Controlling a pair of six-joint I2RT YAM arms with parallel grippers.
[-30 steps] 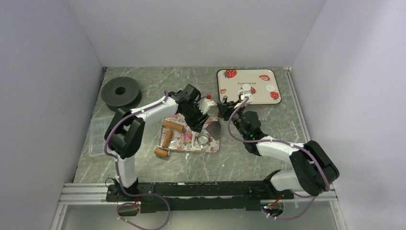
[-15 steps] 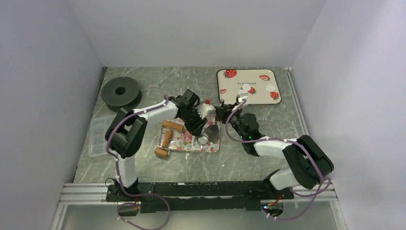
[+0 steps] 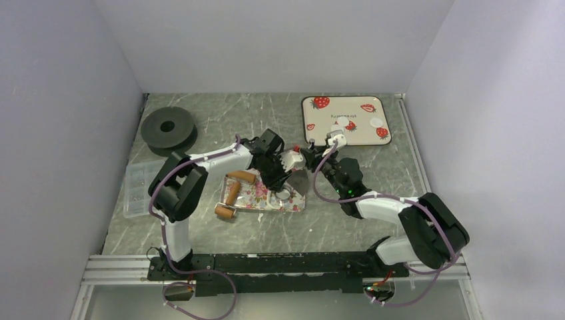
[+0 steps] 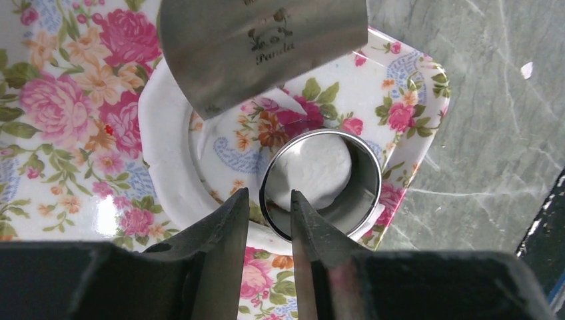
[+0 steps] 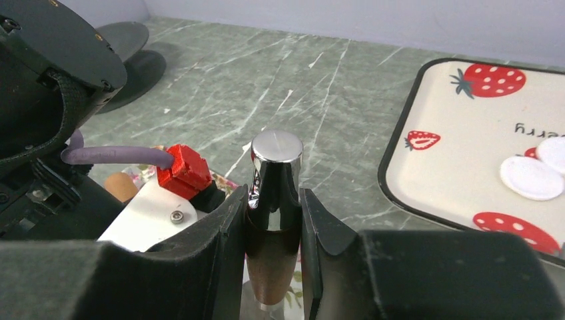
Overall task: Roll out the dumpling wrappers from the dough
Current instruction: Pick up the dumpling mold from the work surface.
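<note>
White-cased left arm: runs from its base at the lower left of the top view to frame centre, with the wrist bent down over the floral tray.

Left hand: narrow. Its fingers straddle the near-left wall of the steel ring cutter; whether they pinch that wall cannot be told.

Right arm: comes in from the lower right of the top view, forearm low, and meets the left arm at centre.

Right hand: closed around the brown, chrome-capped handle of the scraper. The handle's long axis stands nearly upright in the right wrist view, cap uppermost. In the left wrist view the steel blade, stamped "Panda", hangs at the top of the frame above the tray.

Floral tray, contents: a white dough sheet lying flat, with a cut-out opening that shows the flower print. The ring cutter stands on its lower right part with a dough round inside it. Brown rolling pins lie on the tray's left side, the uppermost across the frame.

Strawberry tray: upper right of the top view, on the grey-green marbled tabletop.

Dumpling wrappers: thin white discs lying flat, face up, on the strawberry tray. Being round, they show no long axis. At the right edge of the right wrist view two of them touch.
</note>
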